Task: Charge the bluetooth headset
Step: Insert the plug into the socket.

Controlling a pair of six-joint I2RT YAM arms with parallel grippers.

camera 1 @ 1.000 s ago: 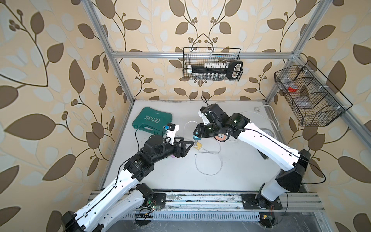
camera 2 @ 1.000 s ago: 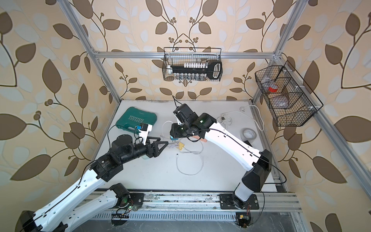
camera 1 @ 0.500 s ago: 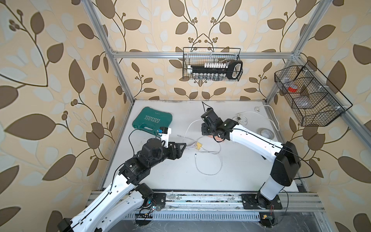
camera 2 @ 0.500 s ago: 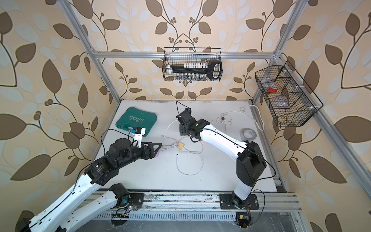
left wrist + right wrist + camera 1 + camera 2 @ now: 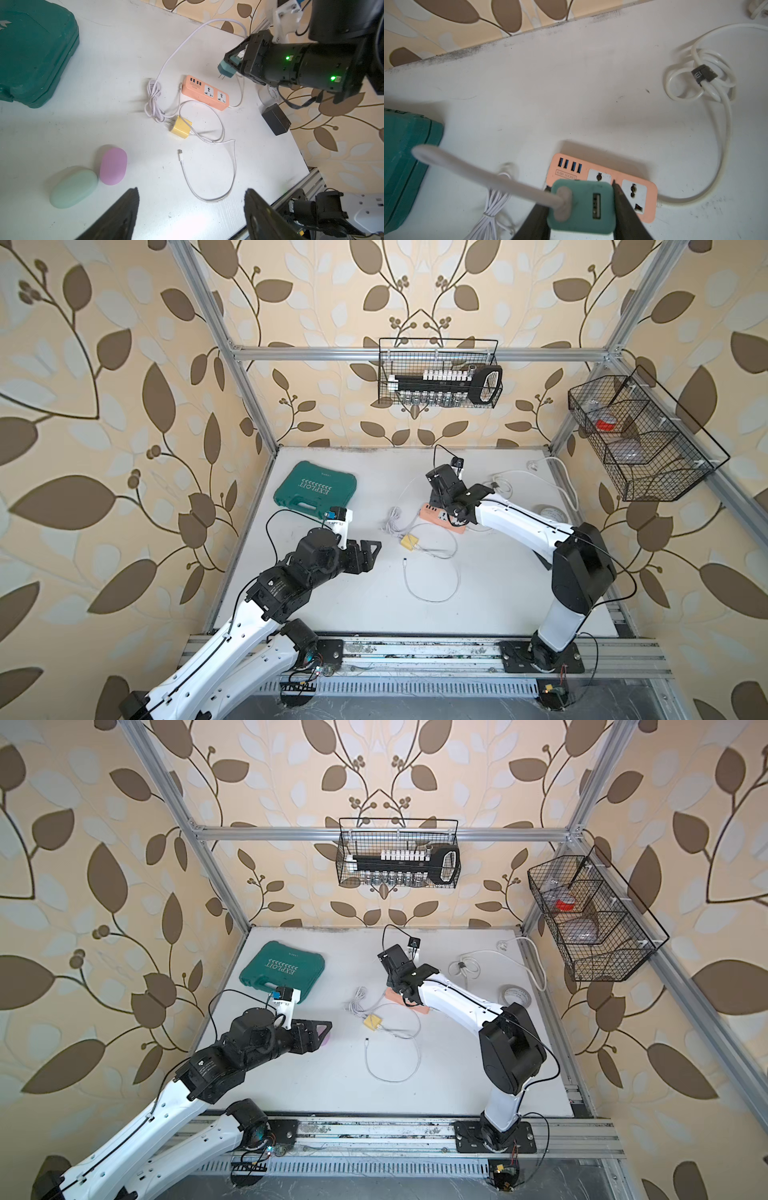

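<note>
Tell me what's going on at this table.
The right tool grips a teal-green wall charger with a white cable plugged into it, holding it just above the orange power strip. Its prongs are not yet in a socket. The left tool is open and empty, hovering over the white table near a pink oval case and a mint-green oval case. A yellow wall charger lies loose near the strip.
</note>
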